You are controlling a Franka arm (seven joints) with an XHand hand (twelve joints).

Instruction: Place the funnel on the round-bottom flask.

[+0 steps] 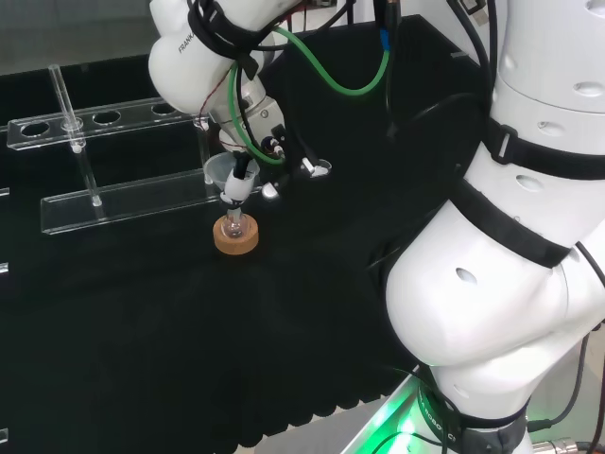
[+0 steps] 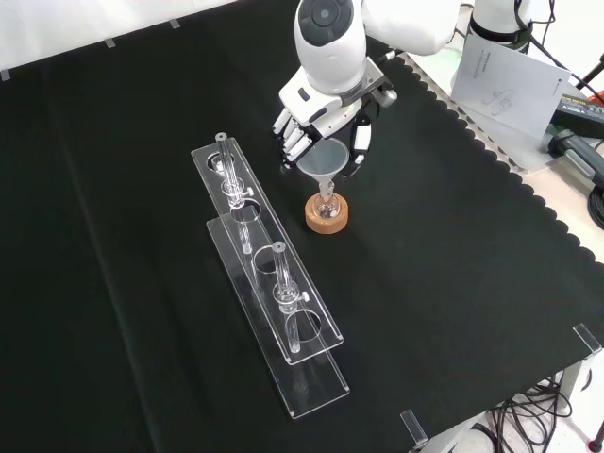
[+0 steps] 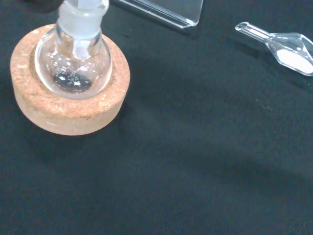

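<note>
Fingers [image 2: 294,142] curled round funnel [image 2: 325,162] | stem in flask [image 3: 73,61] | rack [image 2: 269,283], scoop [image 3: 283,46] nearby

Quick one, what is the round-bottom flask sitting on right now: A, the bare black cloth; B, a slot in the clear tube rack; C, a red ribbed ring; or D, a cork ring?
D: the wrist view shows the round-bottom flask nested in a tan cork ring on the black cloth, apart from the clear rack seen in the front view.

Surface [image 2: 453,283]: black cloth. Cork stand [image 2: 327,215] directly below fingers [image 2: 294,142]; clear rack [image 2: 274,302] beside; scoop [image 3: 286,46] nearby.
</note>
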